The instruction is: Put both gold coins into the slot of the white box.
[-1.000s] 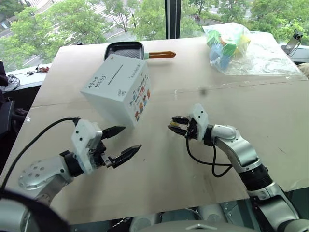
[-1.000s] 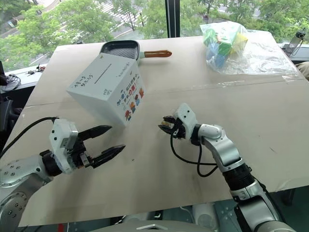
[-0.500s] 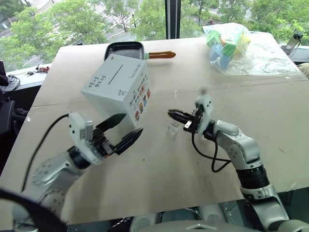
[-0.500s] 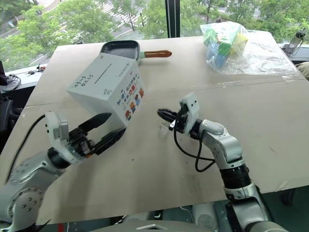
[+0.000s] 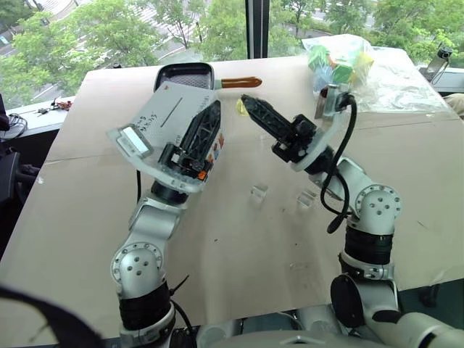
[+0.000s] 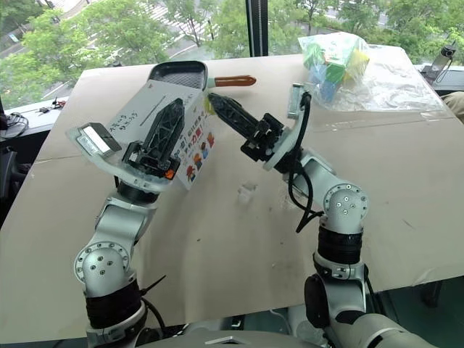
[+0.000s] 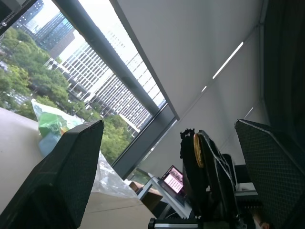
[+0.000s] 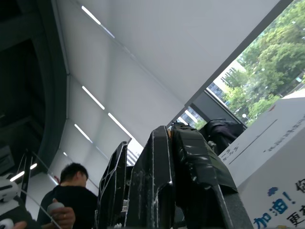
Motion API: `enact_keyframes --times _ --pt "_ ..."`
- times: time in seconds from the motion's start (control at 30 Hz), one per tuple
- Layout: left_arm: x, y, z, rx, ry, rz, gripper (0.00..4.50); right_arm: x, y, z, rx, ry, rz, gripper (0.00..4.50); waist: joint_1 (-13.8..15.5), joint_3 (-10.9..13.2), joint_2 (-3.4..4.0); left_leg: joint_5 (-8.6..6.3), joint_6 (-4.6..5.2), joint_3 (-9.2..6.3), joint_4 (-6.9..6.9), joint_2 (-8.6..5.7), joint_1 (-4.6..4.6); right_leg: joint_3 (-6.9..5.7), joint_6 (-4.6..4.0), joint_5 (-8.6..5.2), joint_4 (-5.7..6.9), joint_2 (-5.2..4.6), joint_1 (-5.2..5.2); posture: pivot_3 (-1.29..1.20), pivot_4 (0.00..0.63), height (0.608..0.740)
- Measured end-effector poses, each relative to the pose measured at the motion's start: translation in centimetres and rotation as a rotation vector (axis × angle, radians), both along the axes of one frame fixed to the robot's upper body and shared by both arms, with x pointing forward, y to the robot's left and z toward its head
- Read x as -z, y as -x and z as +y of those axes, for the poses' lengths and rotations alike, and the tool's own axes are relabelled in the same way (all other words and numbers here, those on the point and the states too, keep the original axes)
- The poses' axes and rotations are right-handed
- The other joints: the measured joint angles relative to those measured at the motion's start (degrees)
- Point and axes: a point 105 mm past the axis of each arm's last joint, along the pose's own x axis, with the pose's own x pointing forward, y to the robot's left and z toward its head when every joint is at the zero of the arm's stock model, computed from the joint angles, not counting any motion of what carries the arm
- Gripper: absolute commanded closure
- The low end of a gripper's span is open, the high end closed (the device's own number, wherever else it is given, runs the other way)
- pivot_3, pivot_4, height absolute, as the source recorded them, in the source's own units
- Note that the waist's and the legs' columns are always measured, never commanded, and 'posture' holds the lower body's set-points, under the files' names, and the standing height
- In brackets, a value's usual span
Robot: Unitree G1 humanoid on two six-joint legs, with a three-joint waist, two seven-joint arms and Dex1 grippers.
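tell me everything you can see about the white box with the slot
The large white cardboard box is a cube standing tilted on the tan table, in front of a black square pan. Its upward face carries dark handwriting and a thin dark slit; the face turned toward the camera shows small colourful pictures and blue and red lettering. The raised left tool stands in front of it and covers much of it, so whether they touch cannot be told. The right tool is lifted close beside it.
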Motion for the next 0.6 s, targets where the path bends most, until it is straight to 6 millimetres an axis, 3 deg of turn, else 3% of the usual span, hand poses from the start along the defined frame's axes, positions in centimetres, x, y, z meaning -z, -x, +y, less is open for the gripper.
enact_keyframes --times 0.23,0.6 --pt "0.3 1.0 -1.5 0.107 0.067 0.02 4.15 -0.5 0.4 0.1 -0.025 -0.023 0.01 4.5 0.09 0.0 0.0 0.0 0.01 0.06 0.04 -0.03 0.0 0.07 0.0 0.0 0.01 -0.01 0.01 0.0 0.15 0.721" --pt "0.3 1.1 -2.1 0.125 0.091 0.024 4.15 -0.4 1.3 0.9 -0.073 0.013 -0.011 4.5 0.14 0.0 0.0 0.0 0.01 0.07 0.04 -0.03 0.0 0.07 0.0 0.0 0.02 0.0 0.01 0.0 0.15 0.721"
